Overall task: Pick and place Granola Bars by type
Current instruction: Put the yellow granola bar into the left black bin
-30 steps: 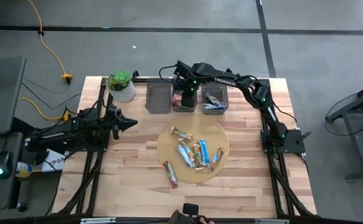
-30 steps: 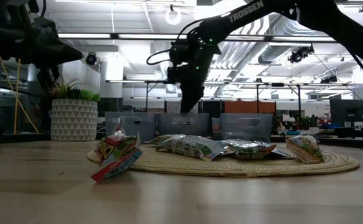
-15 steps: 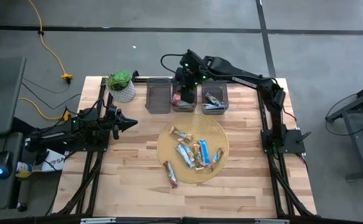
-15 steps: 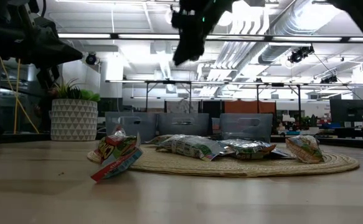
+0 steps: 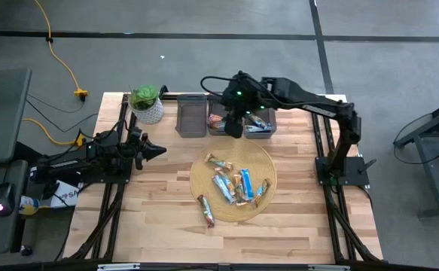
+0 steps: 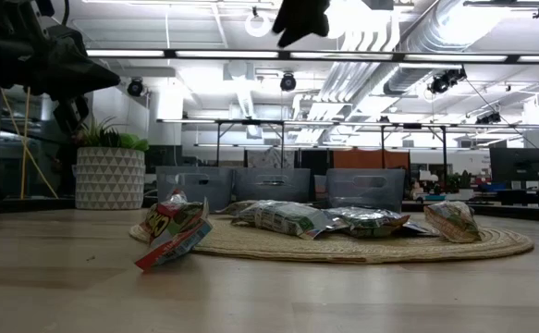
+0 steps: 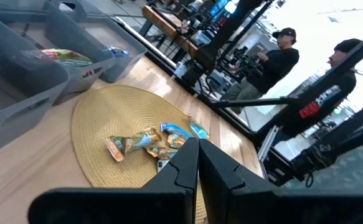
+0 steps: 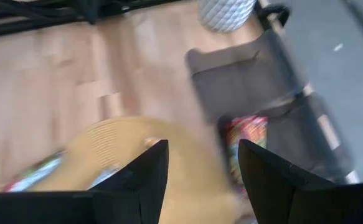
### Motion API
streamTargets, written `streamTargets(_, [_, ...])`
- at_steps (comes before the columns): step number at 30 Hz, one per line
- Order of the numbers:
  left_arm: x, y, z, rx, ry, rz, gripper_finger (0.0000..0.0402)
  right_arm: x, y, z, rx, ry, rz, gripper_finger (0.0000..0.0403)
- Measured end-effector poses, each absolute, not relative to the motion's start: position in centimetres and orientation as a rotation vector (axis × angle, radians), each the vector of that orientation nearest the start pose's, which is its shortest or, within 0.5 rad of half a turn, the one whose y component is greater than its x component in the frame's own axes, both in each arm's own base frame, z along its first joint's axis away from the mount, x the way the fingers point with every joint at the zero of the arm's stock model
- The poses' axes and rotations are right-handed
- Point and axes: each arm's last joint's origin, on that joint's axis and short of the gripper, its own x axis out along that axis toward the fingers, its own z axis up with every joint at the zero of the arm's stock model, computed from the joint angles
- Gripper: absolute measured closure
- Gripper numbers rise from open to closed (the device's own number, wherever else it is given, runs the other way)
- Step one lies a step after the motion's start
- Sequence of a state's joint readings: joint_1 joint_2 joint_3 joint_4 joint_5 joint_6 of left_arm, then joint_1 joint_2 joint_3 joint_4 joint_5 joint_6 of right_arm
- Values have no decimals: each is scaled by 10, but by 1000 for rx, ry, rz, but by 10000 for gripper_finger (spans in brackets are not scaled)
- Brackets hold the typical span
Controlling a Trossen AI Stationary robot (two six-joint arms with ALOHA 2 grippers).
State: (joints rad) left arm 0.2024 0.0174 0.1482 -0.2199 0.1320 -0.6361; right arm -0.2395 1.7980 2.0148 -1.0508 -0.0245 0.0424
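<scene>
Granola Bars overlapping on mat, right jaws apart, left jaws closed

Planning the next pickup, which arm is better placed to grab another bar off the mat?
Right: its open end effector hangs beside the mat and its bars; the left end effector is shut, parked farther away.

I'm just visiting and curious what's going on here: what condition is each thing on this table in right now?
Right gripper: open, empty, raised above the bins.
Left gripper: shut, parked at the table's left.
Left grey plastic bin: empty.
Middle grey bin: holds a red multicoloured bar.
Right grey bin: holds blue bars.
Round woven mat: several foil-wrapped granola bars lying loose.
</scene>
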Motion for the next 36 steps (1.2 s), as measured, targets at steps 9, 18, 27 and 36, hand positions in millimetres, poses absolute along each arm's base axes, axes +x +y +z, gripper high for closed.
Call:
streamTargets(9, [86, 13, 189, -652, 84, 84, 392, 324, -62, 426, 278, 836, -234, 227])
streamTargets(18, [86, 11, 186, -658, 145, 25, 392, 293, -5, 418, 245, 1142, -258, 248])
streamTargets(27, [85, 11, 184, -658, 158, 33, 392, 292, 49, 411, -22, 1183, -191, 242])
streamTargets(36, [85, 11, 184, -657, 156, 37, 392, 301, 86, 351, -116, 1363, -105, 251])
